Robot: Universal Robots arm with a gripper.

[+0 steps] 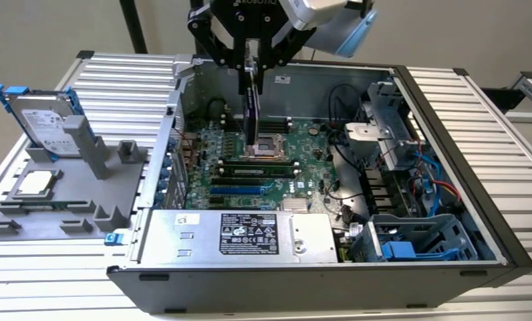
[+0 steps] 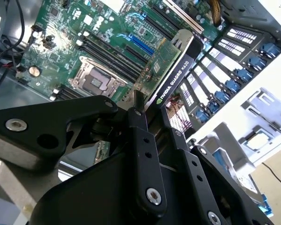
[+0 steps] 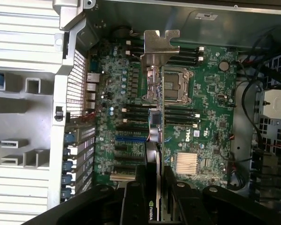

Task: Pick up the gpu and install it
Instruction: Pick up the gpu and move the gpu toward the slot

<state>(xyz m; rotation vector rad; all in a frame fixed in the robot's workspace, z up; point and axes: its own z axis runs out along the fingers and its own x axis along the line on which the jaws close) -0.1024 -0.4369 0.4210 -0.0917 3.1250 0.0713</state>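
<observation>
We have the pincer clamped on the gpu, edge-down above the motherboard, seemingly to line it up with a slot

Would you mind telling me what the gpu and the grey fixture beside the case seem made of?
The gpu: green board, likely fibreglass laminate; matte black shroud, probably plastic; bright end bracket, apparently sheet metal. The grey fixture: uniform dull surface, likely plastic.

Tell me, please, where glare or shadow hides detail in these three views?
Second wrist view: white burnout beyond the slot covers; the gripper looms dark. First wrist view: the gpu bracket gleams. Exterior view: even light, the computer case interior dimmer than the table.
</observation>
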